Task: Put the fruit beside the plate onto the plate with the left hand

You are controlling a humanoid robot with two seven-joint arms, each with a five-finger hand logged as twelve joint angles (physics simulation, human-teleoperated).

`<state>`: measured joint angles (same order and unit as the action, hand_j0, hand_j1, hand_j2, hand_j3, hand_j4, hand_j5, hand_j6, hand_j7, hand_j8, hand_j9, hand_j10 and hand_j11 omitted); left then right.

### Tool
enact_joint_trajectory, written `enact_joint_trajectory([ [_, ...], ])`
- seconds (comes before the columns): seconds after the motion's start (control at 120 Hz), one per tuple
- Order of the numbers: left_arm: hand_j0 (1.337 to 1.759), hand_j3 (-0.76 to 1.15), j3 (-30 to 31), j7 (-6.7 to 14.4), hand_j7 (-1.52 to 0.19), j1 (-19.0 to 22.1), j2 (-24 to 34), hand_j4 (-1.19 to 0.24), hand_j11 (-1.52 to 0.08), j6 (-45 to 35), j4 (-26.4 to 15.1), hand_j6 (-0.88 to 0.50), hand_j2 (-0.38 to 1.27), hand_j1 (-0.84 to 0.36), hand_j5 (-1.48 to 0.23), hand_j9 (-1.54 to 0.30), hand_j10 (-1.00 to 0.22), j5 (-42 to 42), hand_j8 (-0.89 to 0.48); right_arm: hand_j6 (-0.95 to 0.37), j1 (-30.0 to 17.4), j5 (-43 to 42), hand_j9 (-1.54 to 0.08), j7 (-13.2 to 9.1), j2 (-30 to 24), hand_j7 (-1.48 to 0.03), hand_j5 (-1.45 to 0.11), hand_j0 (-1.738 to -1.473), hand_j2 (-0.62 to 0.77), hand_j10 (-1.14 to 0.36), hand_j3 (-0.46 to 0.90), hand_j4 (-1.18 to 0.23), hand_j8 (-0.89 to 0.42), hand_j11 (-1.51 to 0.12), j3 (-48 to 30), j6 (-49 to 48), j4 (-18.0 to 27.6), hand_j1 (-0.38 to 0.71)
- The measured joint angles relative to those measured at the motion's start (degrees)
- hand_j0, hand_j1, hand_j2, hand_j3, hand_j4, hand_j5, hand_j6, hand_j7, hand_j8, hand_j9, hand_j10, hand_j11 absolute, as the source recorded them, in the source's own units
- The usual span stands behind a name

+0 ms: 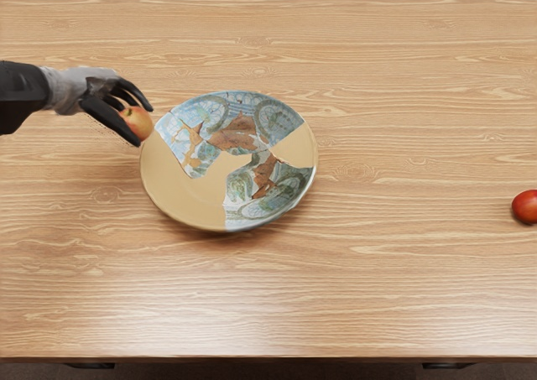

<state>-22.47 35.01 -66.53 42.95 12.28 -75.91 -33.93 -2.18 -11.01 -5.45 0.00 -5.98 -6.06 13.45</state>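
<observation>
Robot's left hand (99,95), arm entering frame from 9 o'clock, has its dark fingers (113,118) curled round a small orange-red fruit (139,122), w/ one digit over the fruit & another under it. Fruit is at approx. 10 o'clock of the plate (180,197), right at the outer rim and not yet inside it; can't tell from this angle whether it touches the rim or the wooden table (377,296). Plate, tan w/ blue-green & rust pattern, lies a bit left of table centre. A second fruit (525,206), red, rests at the far 3 o'clock edge of frame, partly cut off, well apart from plate & hand.
</observation>
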Motion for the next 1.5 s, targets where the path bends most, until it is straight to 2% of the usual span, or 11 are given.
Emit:
enact_joint_trajectory([
  [0.058, 1.658, 0.00, -0.55, -0.02, -0.80, 0.19, -1.54, -0.61, -0.80, 0.84, -0.02, -0.47, 0.46, -0.32, -0.81, -0.80, -0.61, 0.35, -0.50, -0.02, 0.00, 0.01, -0.02, 0.00, 0.00, -0.02, -0.02, -1.658, 0.00, -0.02, 0.00, -0.02, -0.02, -0.02, 0.00, 0.00, 0.00, -0.33],
  [0.075, 1.658, 0.00, -0.63, -0.01, -0.80, 0.30, -2.03, -0.61, -0.80, 1.03, -0.01, -0.47, 0.36, -0.30, -0.80, -0.80, -0.61, 0.27, -0.51, -0.02, 0.00, 0.00, -0.02, 0.00, 0.00, -0.02, -0.02, -1.658, 0.00, -0.02, 0.00, -0.02, -0.02, -0.02, 0.00, 0.00, 0.00, -0.33],
  [0.175, 1.657, 0.00, -0.58, 0.01, -0.80, 0.69, -6.23, -0.61, -0.80, 1.70, 0.04, -0.44, 0.27, -0.29, -0.81, -0.80, -0.61, 0.19, -0.48, -0.02, 0.00, 0.00, -0.02, 0.00, 0.00, -0.02, -0.02, -1.658, 0.00, -0.02, 0.00, -0.02, -0.02, -0.02, 0.00, 0.00, 0.00, -0.33],
  [0.308, 1.658, 0.00, 1.65, -0.01, -0.79, 0.89, -12.28, -0.60, -0.79, 1.89, 0.06, -0.42, 0.44, -0.35, -0.82, -0.79, -0.61, 0.27, -0.44, -0.02, -0.01, 0.00, -0.02, 0.00, 0.00, -0.02, -0.02, -1.658, 0.00, -0.02, 0.00, -0.02, -0.02, -0.02, 0.00, 0.00, 0.00, -0.33],
  [0.442, 1.658, 0.00, 2.18, -0.01, -0.49, 1.08, -12.94, -0.37, -0.49, 1.76, 0.09, -0.28, 0.24, -0.09, -0.51, -0.49, -0.38, 0.46, -0.28, -0.02, -0.01, 0.01, -0.02, 0.00, 0.00, -0.02, -0.02, -1.658, 0.00, -0.02, 0.00, -0.02, -0.02, -0.02, 0.00, 0.00, 0.00, -0.33],
  [0.508, 1.658, 0.00, 1.51, -0.01, -0.36, 1.14, -11.23, -0.27, -0.36, 3.01, 0.04, -0.20, 0.18, 0.03, -0.37, -0.36, -0.28, 1.27, -0.21, -0.02, -0.01, 0.00, -0.02, 0.00, 0.00, -0.02, -0.02, -1.658, 0.00, -0.02, 0.00, -0.02, -0.02, -0.02, 0.00, 0.00, 0.00, -0.33],
  [0.583, 1.658, 0.00, -0.69, -0.01, -0.25, 1.22, -6.32, -0.19, -0.25, 10.75, 0.04, -0.14, 0.12, 0.13, -0.26, -0.25, -0.19, 4.94, -0.15, -0.02, -0.01, 0.00, -0.02, 0.00, 0.00, -0.02, -0.02, -1.658, 0.00, -0.02, 0.00, -0.02, -0.02, -0.02, 0.00, 0.00, 0.00, -0.33],
  [0.775, 1.658, 0.00, -4.21, -0.01, -0.11, 1.23, 1.36, -0.08, -0.11, 20.83, 0.22, -0.06, 0.05, 0.26, -0.11, -0.11, -0.08, 16.53, -0.06, -0.02, -0.01, 0.00, -0.02, 0.00, 0.00, -0.02, -0.02, -1.658, 0.00, -0.02, 0.00, -0.02, -0.02, -0.02, 0.00, 0.00, 0.00, -0.33],
  [1.075, 1.658, 0.00, -4.69, -0.01, -0.03, 6.62, 9.63, -0.02, -0.03, 22.65, 8.32, -0.02, 0.01, 0.32, -0.03, -0.03, -0.02, 32.29, -0.02, -0.02, -0.01, 0.00, -0.02, 0.00, 0.00, -0.02, -0.02, -1.658, 0.00, -0.02, 0.00, -0.02, -0.02, -0.02, 0.00, 0.00, 0.00, -0.33],
  [1.267, 1.658, 0.00, -4.51, -0.01, -0.01, 9.50, 16.30, -0.01, -0.01, 22.76, 11.25, -0.01, 0.00, 0.34, -0.01, -0.01, -0.01, 34.65, -0.01, -0.02, 0.00, 0.00, -0.02, 0.00, 0.00, -0.02, -0.02, -1.658, 0.00, -0.02, 0.00, -0.02, -0.02, -0.02, 0.00, 0.00, 0.00, -0.33],
  [1.5, 1.658, 0.00, -4.48, -0.01, 0.00, 9.59, 16.38, 0.00, 0.00, 22.78, 11.88, 0.00, 0.00, 0.34, 0.00, 0.00, 0.00, 35.17, 0.00, -0.02, 0.00, -0.01, -0.02, 0.00, 0.00, -0.02, -0.02, -1.658, 0.00, -0.02, 0.00, -0.02, -0.02, -0.02, 0.00, 0.00, 0.00, -0.33],
])
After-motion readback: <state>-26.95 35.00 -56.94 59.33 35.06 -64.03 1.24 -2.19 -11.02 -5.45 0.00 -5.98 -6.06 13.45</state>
